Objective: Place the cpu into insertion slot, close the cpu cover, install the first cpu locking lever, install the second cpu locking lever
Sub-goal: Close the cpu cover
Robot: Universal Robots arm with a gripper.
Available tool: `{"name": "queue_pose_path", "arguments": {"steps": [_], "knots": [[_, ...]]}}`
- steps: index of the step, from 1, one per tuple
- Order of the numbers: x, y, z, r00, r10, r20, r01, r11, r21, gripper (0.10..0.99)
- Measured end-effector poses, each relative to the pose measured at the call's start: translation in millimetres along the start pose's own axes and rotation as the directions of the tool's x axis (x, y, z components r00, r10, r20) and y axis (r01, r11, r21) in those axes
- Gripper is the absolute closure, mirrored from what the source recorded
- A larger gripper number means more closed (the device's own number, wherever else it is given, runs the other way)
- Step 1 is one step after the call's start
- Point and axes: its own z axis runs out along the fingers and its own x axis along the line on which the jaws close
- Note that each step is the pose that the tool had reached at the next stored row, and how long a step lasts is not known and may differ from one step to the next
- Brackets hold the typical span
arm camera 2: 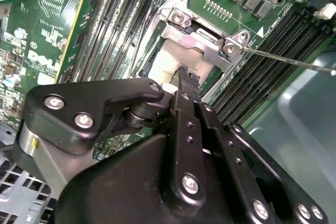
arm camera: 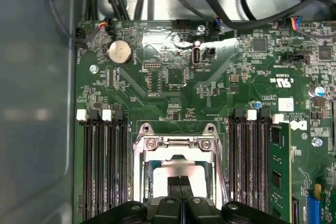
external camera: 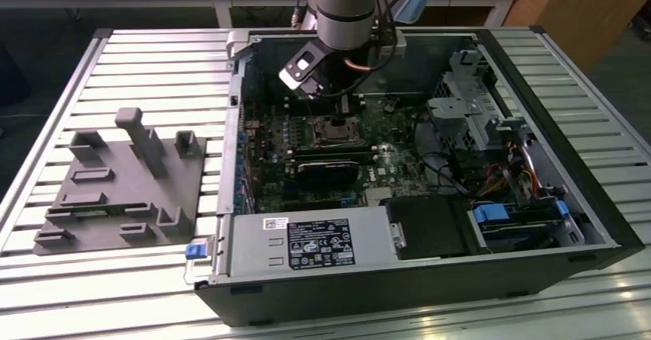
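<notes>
My gripper [arm camera 2: 185, 73] hangs inside the open computer case, right over the insertion slot [external camera: 331, 132]. Its black fingers [arm camera: 175, 188] are pressed together with nothing visible between them. Their tips sit on or just above the dull silver top of the cpu [arm camera: 164, 169], which lies in the socket [arm camera 2: 167, 60]. The silvery cpu cover [arm camera: 177, 143] frames the chip, its hinge plate [arm camera 2: 202, 41] held by screws. A thin wire locking lever [arm camera 2: 286, 60] sticks out sideways from the socket over the memory slots. I cannot tell whether the fingertips touch the chip.
Long black memory slots [arm camera: 102, 166] flank the socket on both sides. Black cables [arm camera: 220, 3] run along the case wall. A silver-grey power supply box [external camera: 305, 245] and a drive cage [external camera: 468, 104] stand inside the case. A grey parts fixture [external camera: 117, 187] lies on the exterior view's left.
</notes>
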Motion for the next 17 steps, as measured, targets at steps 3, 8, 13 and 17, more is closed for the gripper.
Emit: {"name": "queue_pose_path", "arguments": {"steps": [3,8,13,17], "knots": [[0.0,0.0,0.0,0.9985,-0.054,-0.0020,0.054,0.9985,0.001,0.980],[0.0,-0.1,0.0,0.9900,-0.141,-0.0046,0.141,0.9900,0.002,0.980],[0.0,-0.1,0.0,0.9740,-0.227,-0.0076,0.227,0.9740,0.003,0.980],[0.0,-0.2,0.0,0.9570,-0.290,-0.0102,0.290,0.9571,0.004,0.980]]}}
